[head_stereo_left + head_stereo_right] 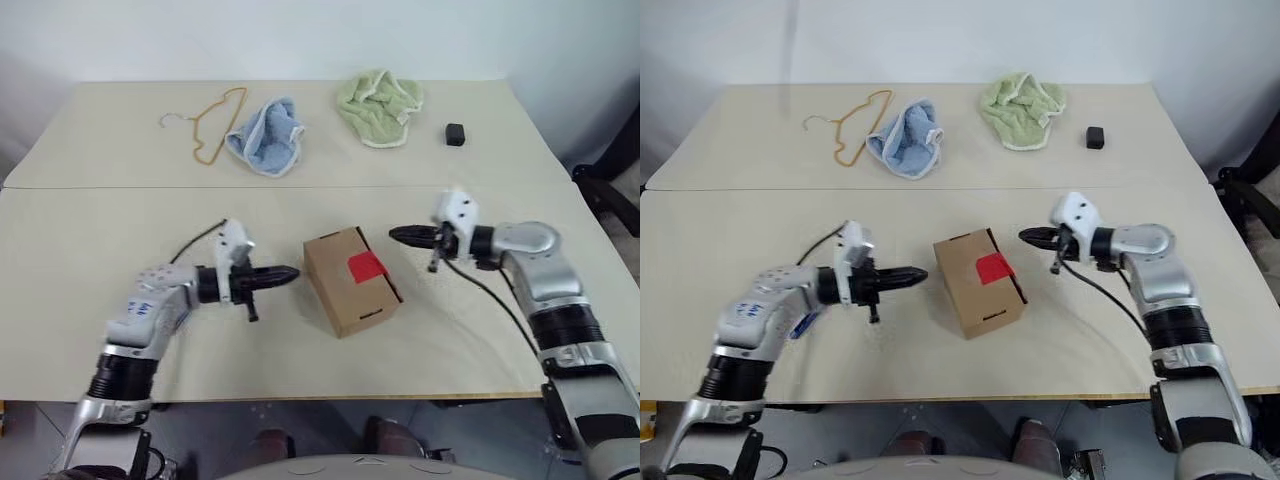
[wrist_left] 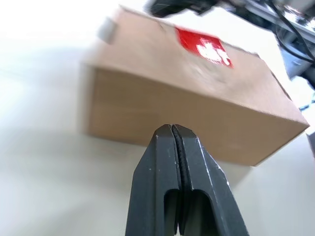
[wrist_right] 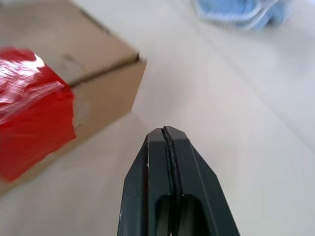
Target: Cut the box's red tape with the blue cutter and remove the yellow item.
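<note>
Box: your cardboard box (image 1: 350,283) sits mid-frame, red tape (image 1: 366,267) intact.
Left gripper (image 1: 290,274): fingers pressed together, empty, left of box.
Right gripper (image 1: 395,236): pressed together, empty, right of box.

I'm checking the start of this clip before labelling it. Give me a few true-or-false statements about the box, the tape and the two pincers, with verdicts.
1. The box is shut, with red tape on its top. True.
2. The left pincer holds a cutter. False: it is shut and holds nothing.
3. The right pincer is shut, apart from the box. True.
4. The two pincers point at the box from opposite sides. True.
5. The blue cloth lies on the box. False: it lies at the far side of the table, beside the hanger.
6. A yellow ball sits beside the box. False: nothing lies beside it.
</note>
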Robot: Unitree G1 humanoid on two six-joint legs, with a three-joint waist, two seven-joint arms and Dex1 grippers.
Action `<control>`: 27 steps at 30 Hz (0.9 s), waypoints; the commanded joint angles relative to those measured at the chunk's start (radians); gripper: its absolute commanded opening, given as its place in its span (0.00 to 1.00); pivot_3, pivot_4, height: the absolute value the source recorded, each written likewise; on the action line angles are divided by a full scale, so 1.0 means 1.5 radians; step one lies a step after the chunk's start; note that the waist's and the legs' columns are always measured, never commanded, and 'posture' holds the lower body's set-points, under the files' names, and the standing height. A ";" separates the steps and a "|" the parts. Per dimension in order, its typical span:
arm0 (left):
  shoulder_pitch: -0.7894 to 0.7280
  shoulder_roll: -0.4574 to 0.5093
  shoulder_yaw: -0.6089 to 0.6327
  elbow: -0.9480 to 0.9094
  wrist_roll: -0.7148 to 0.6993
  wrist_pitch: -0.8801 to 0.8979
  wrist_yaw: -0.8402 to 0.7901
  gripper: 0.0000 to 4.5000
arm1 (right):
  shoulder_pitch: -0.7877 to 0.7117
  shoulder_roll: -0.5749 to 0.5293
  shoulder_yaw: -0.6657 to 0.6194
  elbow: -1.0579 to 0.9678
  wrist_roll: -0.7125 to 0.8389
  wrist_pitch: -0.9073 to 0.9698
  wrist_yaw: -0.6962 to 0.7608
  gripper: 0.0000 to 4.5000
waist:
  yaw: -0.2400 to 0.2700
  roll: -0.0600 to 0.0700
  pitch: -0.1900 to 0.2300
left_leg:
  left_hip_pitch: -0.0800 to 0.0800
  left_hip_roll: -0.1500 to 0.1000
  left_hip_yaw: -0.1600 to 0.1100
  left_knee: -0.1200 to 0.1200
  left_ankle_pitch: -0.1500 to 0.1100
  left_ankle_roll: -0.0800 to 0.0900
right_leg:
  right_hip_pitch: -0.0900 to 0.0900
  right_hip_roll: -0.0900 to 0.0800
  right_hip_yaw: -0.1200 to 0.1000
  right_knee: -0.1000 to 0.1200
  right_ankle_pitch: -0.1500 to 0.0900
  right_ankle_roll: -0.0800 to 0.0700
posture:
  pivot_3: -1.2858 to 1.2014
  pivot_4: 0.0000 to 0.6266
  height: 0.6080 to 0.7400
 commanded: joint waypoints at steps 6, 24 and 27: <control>0.166 0.137 0.257 -0.089 -0.137 0.016 -0.066 0.00 | 0.156 -0.060 -0.127 -0.233 0.203 0.106 0.082 0.04 | -0.004 0.001 0.001 | 0.000 0.001 0.000 -0.001 0.000 0.000 | 0.000 0.000 0.000 0.000 0.000 0.000 | 0.52 0.24 1.00; 0.665 0.081 0.666 0.036 -0.106 -0.165 -0.016 1.00 | 0.402 -0.013 -0.185 -0.488 0.304 0.022 0.083 0.99 | 0.023 -0.004 0.000 | 0.002 0.007 0.005 -0.002 -0.004 -0.001 | -0.001 0.005 0.003 -0.005 0.002 -0.003 | 0.52 0.24 1.00; 0.635 0.087 0.621 -0.097 -0.175 -0.095 0.015 1.00 | 0.407 -0.035 -0.200 -0.489 0.318 0.038 0.088 0.99 | 0.023 -0.004 0.000 | 0.002 0.008 0.005 -0.002 -0.004 -0.001 | -0.001 0.006 0.004 -0.005 0.002 -0.004 | 0.52 0.24 1.00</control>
